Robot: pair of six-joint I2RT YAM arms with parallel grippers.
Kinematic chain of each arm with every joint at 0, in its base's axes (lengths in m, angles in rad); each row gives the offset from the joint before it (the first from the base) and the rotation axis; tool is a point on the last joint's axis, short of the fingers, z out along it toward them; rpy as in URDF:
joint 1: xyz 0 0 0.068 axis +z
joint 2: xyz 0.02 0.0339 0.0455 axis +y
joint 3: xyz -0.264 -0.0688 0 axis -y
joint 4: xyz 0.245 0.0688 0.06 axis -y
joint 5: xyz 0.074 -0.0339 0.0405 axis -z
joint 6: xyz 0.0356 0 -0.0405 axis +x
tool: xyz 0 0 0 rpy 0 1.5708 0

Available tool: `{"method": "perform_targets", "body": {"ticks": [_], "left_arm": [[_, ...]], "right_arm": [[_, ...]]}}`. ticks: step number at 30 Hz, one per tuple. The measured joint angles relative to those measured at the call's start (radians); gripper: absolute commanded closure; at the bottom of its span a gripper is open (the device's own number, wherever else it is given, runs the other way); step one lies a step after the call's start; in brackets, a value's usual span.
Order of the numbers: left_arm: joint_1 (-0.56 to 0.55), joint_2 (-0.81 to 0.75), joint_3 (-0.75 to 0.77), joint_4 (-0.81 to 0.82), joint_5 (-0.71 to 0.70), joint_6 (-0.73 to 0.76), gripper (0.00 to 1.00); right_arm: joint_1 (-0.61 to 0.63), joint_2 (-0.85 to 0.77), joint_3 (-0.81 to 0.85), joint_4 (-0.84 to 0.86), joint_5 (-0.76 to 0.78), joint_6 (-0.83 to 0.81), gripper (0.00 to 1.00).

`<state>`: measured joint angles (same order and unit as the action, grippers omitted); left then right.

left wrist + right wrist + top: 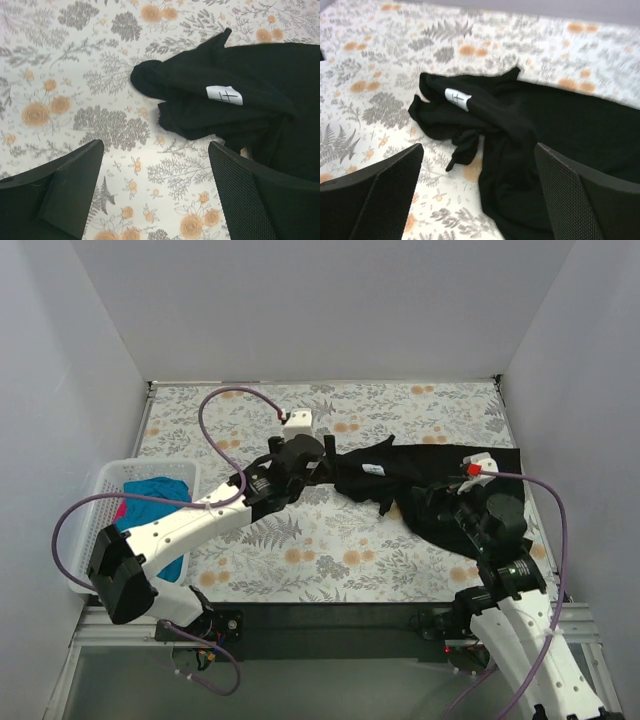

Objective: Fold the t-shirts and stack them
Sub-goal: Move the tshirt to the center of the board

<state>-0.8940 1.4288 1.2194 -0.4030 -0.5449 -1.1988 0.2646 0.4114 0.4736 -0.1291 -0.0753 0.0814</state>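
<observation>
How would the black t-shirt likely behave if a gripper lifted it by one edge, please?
Probably floppy: the black t-shirt lies crumpled in soft folds. Lifted, most would likely hang and trail, since it sprawls across the table. Pushed, it would probably bunch up.

We see the black t-shirt point(400, 465) as soft, matt cloth, rumpled and creased, with a small smooth white label point(224, 94) on it, while the worktop point(330, 560) wears a flat, matt covering printed with flowers and ferns. At the worktop's left edge the basket point(150, 466) is white lattice plastic with a faint sheen, and the teal t-shirt point(155, 490) in it is matt cloth too. The fingers point(250, 200) of the left end effector point(155, 150) look like matt black plastic, one finely dimpled.
</observation>
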Motion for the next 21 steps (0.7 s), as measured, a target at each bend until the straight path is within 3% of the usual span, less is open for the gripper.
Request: {"method": "perform_targets", "body": {"ticks": [4, 7, 12, 18, 21], "left_arm": [[0.021, -0.108, -0.131, 0.005, 0.039, -0.125, 0.17], [0.055, -0.143, -0.198, 0.013, 0.089, -0.216, 0.17], [0.129, -0.153, -0.295, 0.016, 0.162, -0.295, 0.18], [0.361, -0.272, -0.408, -0.008, 0.24, -0.286, 0.18], [0.401, -0.336, -0.445, -0.003, 0.238, -0.253, 0.18]], "right_arm": [[0.0, 0.214, 0.072, -0.045, -0.008, 0.059, 0.02], [0.002, 0.406, 0.137, -0.083, -0.042, 0.092, 0.22], [0.106, 0.656, 0.267, -0.136, -0.069, 0.086, 0.21], [0.36, 0.856, 0.414, -0.142, 0.038, -0.013, 0.21], [0.447, 0.975, 0.48, -0.142, 0.111, -0.072, 0.21]]}}
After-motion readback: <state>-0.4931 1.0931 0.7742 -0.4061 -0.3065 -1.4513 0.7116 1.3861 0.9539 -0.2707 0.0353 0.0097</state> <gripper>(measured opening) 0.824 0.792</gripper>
